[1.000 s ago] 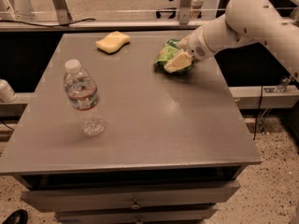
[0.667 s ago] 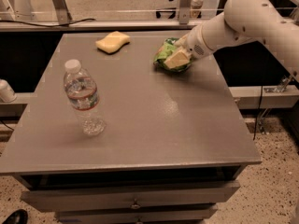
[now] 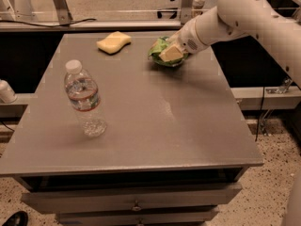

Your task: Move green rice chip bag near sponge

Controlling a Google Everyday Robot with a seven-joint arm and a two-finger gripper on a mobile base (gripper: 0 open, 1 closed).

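green rice chip bag (image 3: 158, 48) betw. fingers (image 3: 170, 53), nr sponge (image 3: 114, 42)

gripper (image 3: 170, 54) clamping green rice chip bag (image 3: 157, 47), far edge | gap to sponge (image 3: 114, 42) bare | water bottle (image 3: 84, 100) well apart, front-left

Smooth white arm (image 3: 244, 13), yellowish-padded hand (image 3: 170, 54)

- A grey flat-topped metal table with front drawers (image 3: 188, 126) filled the middle.
- Pale speckled floor (image 3: 273, 192) lay right of the table.
- A pale metal rail (image 3: 117, 25) ran behind its far edge.
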